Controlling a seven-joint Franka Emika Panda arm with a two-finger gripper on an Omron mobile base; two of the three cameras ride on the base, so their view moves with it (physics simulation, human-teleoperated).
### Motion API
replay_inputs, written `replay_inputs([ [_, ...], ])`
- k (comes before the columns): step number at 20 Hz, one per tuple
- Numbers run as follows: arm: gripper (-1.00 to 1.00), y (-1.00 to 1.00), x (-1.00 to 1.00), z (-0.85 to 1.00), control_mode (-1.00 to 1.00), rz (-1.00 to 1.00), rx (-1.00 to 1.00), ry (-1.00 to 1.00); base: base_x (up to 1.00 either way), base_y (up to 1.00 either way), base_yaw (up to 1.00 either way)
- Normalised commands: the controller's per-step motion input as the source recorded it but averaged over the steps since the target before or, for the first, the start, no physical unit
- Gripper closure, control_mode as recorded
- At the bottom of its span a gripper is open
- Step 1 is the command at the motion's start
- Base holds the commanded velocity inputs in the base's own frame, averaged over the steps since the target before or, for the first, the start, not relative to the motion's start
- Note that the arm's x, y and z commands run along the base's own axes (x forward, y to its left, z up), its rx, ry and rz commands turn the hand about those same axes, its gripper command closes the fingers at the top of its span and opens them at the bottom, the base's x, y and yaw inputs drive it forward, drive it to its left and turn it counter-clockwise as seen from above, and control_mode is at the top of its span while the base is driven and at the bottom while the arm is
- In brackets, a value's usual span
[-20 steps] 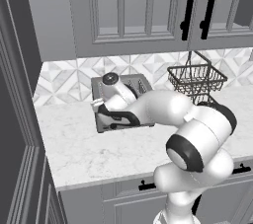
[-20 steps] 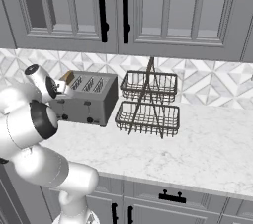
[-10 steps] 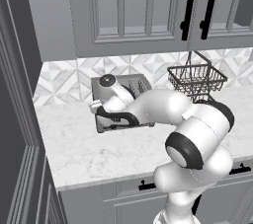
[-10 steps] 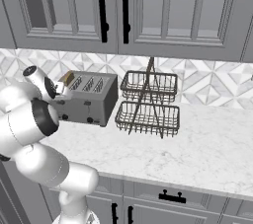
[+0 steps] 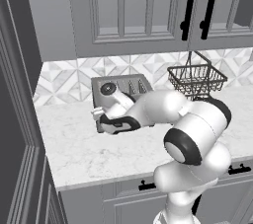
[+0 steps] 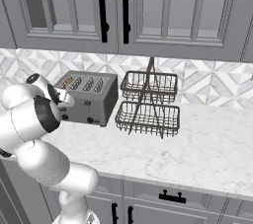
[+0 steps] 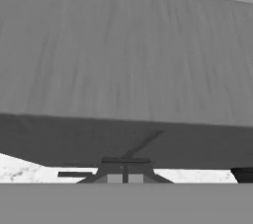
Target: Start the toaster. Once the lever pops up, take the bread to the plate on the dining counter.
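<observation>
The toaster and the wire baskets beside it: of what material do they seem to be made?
The toaster looks like brushed grey metal: its side shows a matte sheen with faint streaks in the hand view, though painted plastic cannot be excluded. The wire baskets appear to be thin dark metal wire, since you can see through the open mesh to the backsplash. Everything is rendered, so both are only impressions.

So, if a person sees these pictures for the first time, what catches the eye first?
First the big white arm, bent low across the marble worktop with its end effector shut against the grey toaster. Next, the two-tier wire basket beside the toaster, under grey cabinets with black handles.
</observation>
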Motion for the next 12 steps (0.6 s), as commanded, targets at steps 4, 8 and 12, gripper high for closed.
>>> replay_inputs([
  [4,1.00,-0.35,-0.26,-0.65,-1.00,-0.10,0.00,0.00,0.00,0.00,0.00],
  [8,1.00,-0.23,-0.25,-0.69,-1.00,-0.10,0.00,0.00,0.00,0.00,0.00],
  [12,1.00,-0.08,-0.26,-0.88,-1.00,-0.08,-0.02,0.00,0.00,0.00,0.00],
])
